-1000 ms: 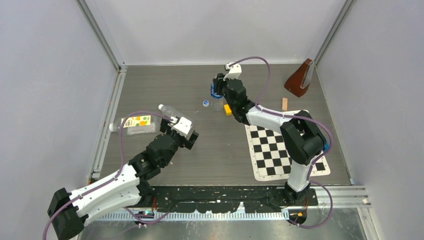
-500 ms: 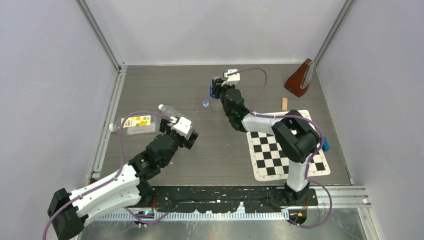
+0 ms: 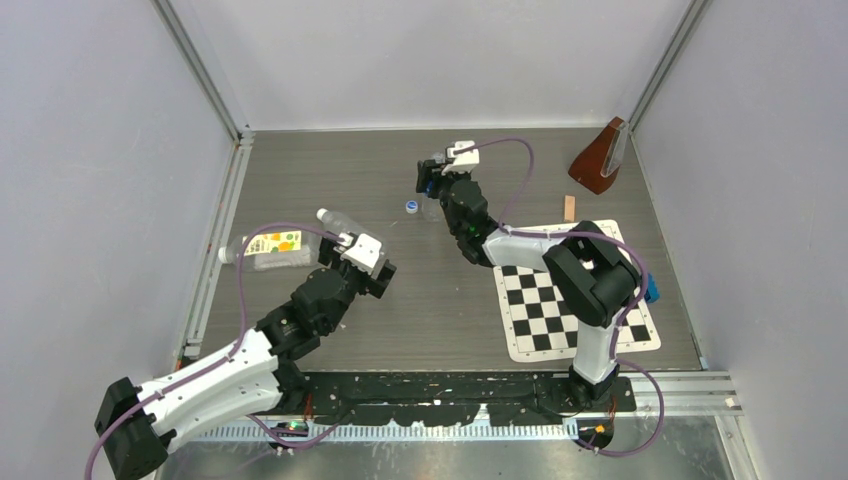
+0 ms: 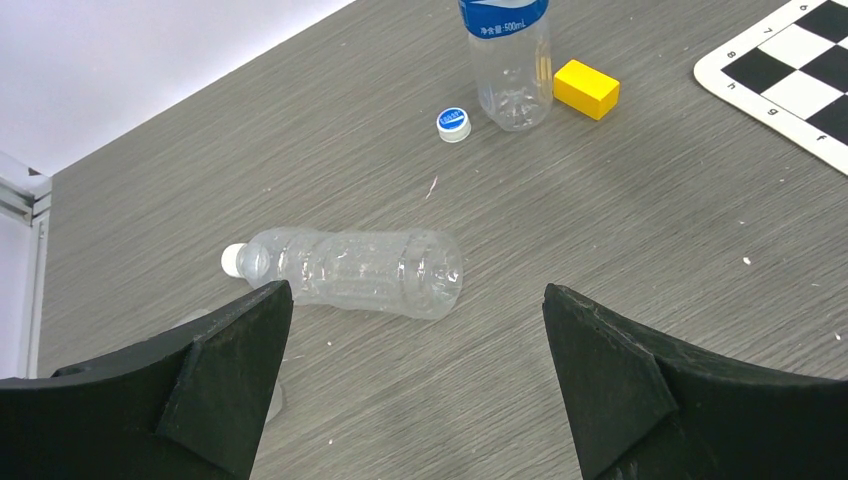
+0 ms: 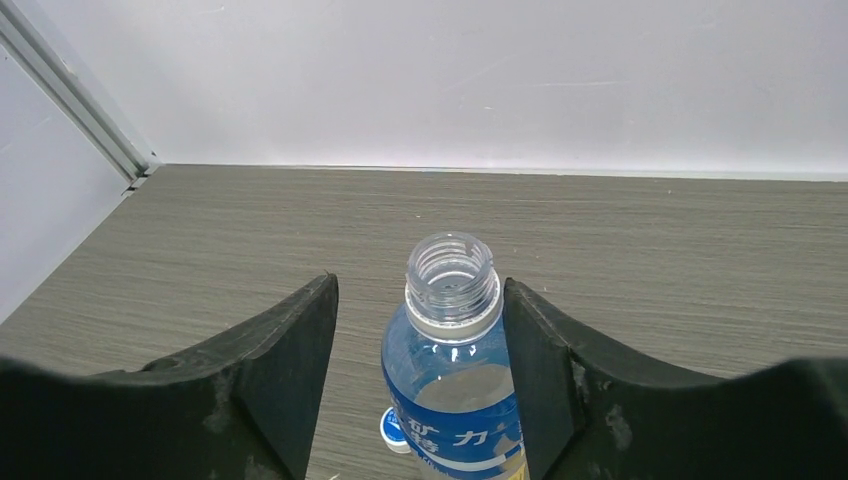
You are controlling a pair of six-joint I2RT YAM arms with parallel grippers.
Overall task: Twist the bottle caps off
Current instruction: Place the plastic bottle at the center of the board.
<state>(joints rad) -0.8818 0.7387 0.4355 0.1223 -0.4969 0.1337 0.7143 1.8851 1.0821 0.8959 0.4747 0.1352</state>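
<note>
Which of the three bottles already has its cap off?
The blue-labelled bottle, the only one standing: its neck is open and a loose cap lies beside it. The slim bottle and the yellow-labelled bottle lie flat.

We see blue-label btl [image 5: 450, 360] upright, uncapped, w/ a blue-top cap [image 4: 453, 123] loose just beside its base. Slim clear btl [image 4: 350, 272] lies sideways, white cap [image 4: 232, 260] on. Orange-label btl [image 3: 272, 250] lies flat too.

The standing bottle [image 4: 510, 60] is far on the table [image 3: 330, 170], a loose cap [image 4: 453, 123] just left of it, a block [image 4: 586, 88] just right. The slim bottle [image 4: 350, 270] lies nearer, cap [image 4: 233, 260] leftward; the wide bottle [image 3: 270, 250] lies left of it, the checkerboard [image 3: 540, 320] to the right.
</note>
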